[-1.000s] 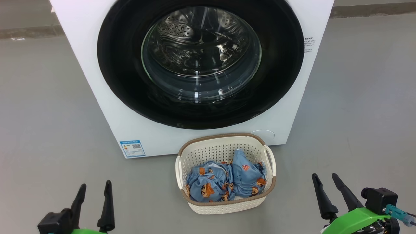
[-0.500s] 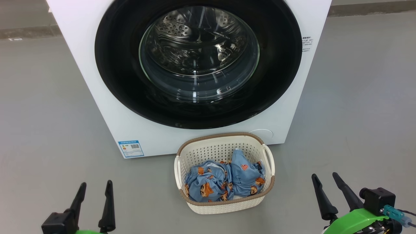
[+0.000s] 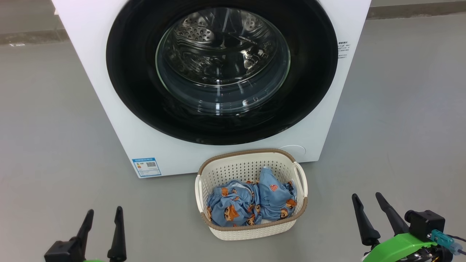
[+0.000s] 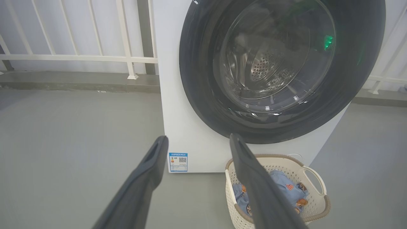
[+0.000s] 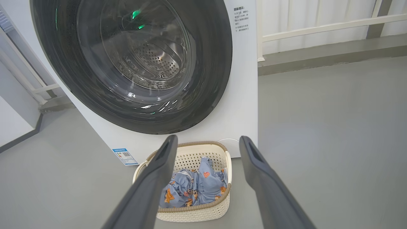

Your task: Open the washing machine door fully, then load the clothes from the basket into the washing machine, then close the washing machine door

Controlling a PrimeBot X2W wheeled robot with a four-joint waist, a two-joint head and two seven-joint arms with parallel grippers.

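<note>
A: Left gripper (image 3: 104,210)?
B: Low at the left, spread wide, empty, pointing almost straight up.
A: And right gripper (image 3: 366,195)?
B: Low at the right, spread wide too, gripping nothing, leaning a little leftward above a green wrist (image 3: 397,244). Well apart from the left one.

Washing machine (image 3: 174,156) top cut off; sticker (image 3: 147,166) print unreadable.

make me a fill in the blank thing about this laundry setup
The washing machine door is ____.
The basket stands in ____ of the washing machine.
The clothes in it are light ____.
The left gripper and right gripper are both ____.
Missing: closed, front, blue, open.
</note>
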